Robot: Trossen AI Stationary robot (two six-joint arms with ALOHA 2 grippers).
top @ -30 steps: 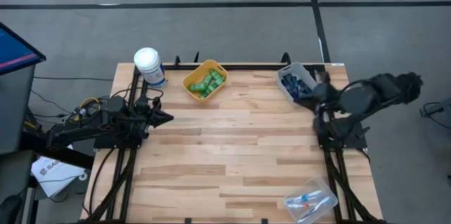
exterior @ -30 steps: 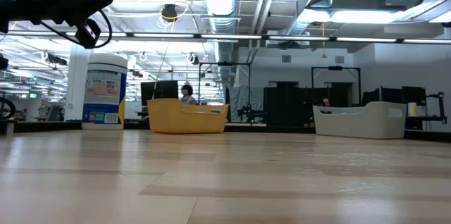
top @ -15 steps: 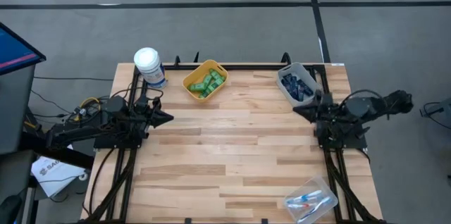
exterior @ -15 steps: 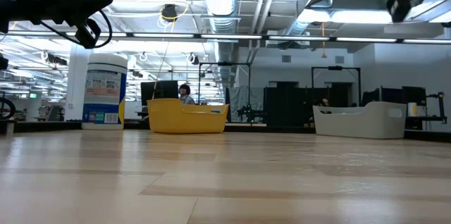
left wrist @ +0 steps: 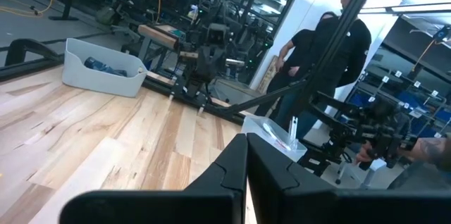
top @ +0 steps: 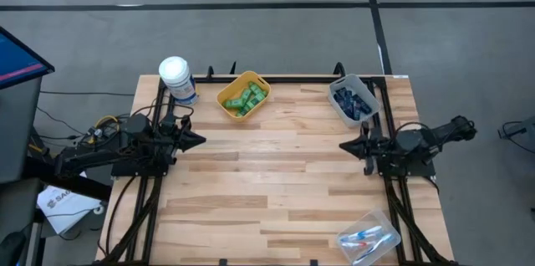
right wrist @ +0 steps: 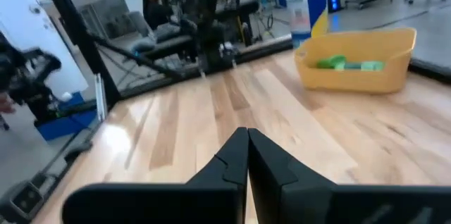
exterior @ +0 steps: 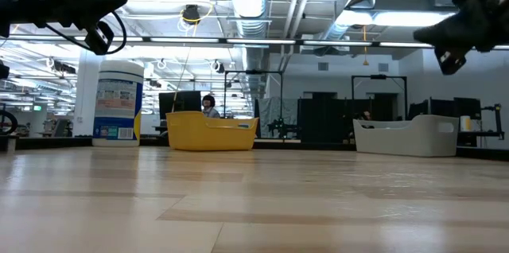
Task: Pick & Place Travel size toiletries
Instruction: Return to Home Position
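Pale wood table [top: 276, 182] from above, nothing loose on it: green bottles [top: 245, 99] in the yellow bin [top: 224, 96], navy tubes [top: 354, 104] in the grey bin [top: 359, 81], toothbrushes [top: 361, 237] in the clear bin [top: 386, 226]. Left gripper [top: 197, 140] and right gripper [top: 344, 145] at opposite edges, tips pointing inward.

Low down: both held clear above the boards.

From each wrist: fingers pressed together, holding nothing.

Sorting apparently finished — homing step in hand; next move calls only for settling both arms at rest.
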